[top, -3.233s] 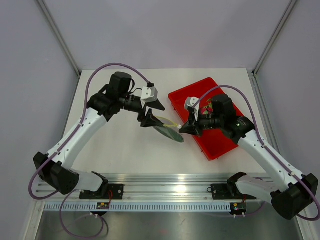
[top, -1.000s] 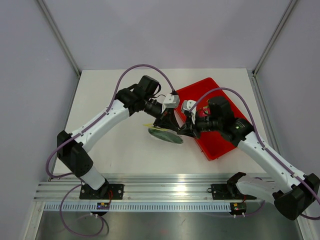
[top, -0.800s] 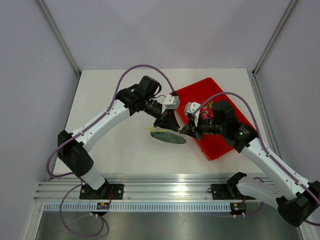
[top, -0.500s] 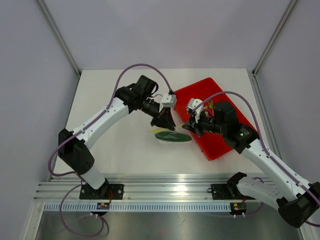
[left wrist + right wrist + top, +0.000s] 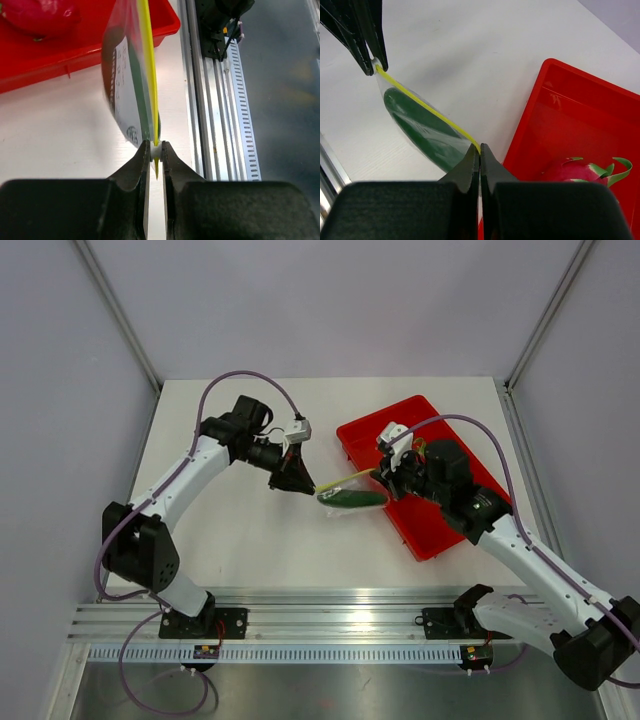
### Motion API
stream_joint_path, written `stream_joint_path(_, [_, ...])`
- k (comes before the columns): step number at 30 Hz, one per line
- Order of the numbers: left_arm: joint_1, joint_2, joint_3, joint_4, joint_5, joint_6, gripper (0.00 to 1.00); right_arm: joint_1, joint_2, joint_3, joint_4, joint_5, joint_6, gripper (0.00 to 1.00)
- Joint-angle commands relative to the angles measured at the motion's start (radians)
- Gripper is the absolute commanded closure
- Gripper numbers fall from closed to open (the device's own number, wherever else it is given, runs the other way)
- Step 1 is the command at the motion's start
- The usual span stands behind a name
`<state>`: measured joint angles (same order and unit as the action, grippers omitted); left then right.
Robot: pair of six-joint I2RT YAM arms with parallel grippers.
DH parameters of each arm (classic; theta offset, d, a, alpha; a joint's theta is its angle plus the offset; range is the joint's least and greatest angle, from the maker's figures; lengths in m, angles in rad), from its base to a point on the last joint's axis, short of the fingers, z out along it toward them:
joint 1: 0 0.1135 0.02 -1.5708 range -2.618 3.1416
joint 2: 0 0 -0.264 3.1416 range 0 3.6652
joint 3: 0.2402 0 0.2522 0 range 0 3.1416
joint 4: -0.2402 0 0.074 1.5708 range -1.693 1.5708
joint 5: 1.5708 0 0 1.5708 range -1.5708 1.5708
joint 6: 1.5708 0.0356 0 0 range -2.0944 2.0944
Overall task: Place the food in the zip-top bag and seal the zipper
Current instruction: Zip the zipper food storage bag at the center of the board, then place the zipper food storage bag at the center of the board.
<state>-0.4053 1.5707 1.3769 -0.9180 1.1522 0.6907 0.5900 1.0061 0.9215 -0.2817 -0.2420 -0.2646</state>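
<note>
Zipper [image 5: 348,480] ends clenched by left fingers [image 5: 312,490] and right fingers [image 5: 380,476]; bag [image 5: 127,100] with food [image 5: 425,130] hangs beside tray [image 5: 415,550] edge, over worktop [image 5: 230,530].

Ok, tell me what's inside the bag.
The dark green cucumber sits inside the clear bag, under the yellow zipper strip. One end is covered by the right gripper; nothing else shows inside.
</note>
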Motion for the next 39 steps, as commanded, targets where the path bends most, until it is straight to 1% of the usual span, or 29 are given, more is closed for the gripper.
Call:
stream_joint_path(1, [0.043, -0.058, -0.027, -0.028, 0.018, 0.000, 1.00, -0.022, 0.015, 0.019, 0.124, 0.087, 0.016, 1.00])
stream_joint_path(9, [0.098, -0.057, -0.041, -0.032, 0.004, 0.003, 1.00, -0.022, 0.063, 0.037, 0.153, 0.050, 0.025, 1.00])
stream_joint_path(15, [0.149, -0.052, -0.064, -0.021, 0.000, -0.002, 1.00, -0.021, 0.087, 0.036, 0.177, 0.053, 0.028, 1.00])
stream_joint_path(20, [0.171, -0.028, -0.058, -0.015, -0.008, -0.016, 1.00, -0.022, 0.132, 0.059, 0.216, 0.014, 0.042, 1.00])
stream_joint_path(22, [0.175, -0.021, -0.041, -0.010, -0.012, -0.029, 1.00, -0.022, 0.173, 0.074, 0.242, -0.037, 0.053, 1.00])
stream_joint_path(25, [0.195, -0.005, -0.007, -0.005, -0.032, -0.054, 1.00, -0.022, 0.252, 0.120, 0.271, -0.066, 0.065, 1.00])
stream_joint_path(28, [0.241, 0.003, 0.016, -0.018, -0.042, -0.060, 1.00, -0.022, 0.319, 0.146, 0.381, -0.063, 0.068, 1.00])
stream_joint_path(31, [0.305, -0.011, 0.011, 0.043, -0.063, -0.115, 1.00, -0.021, 0.425, 0.210, 0.446, -0.088, 0.061, 1.00])
stream_joint_path(32, [0.337, -0.015, 0.010, 0.097, -0.081, -0.167, 1.00, -0.021, 0.458, 0.273, 0.447, -0.101, 0.054, 1.00])
stream_joint_path(33, [0.351, -0.017, 0.013, 0.119, -0.089, -0.186, 1.00, -0.021, 0.526, 0.302, 0.460, -0.117, 0.050, 1.00])
stream_joint_path(34, [0.362, -0.023, 0.031, 0.126, -0.101, -0.195, 1.00, -0.019, 0.560, 0.357, 0.472, -0.141, 0.050, 1.00])
stream_joint_path(36, [0.382, -0.037, 0.033, 0.191, -0.118, -0.252, 1.00, -0.016, 0.647, 0.402, 0.524, -0.157, 0.051, 1.00])
stream_joint_path(39, [0.387, -0.098, -0.015, 0.281, -0.160, -0.281, 0.97, -0.001, 0.733, 0.461, 0.564, -0.180, 0.033, 0.99])
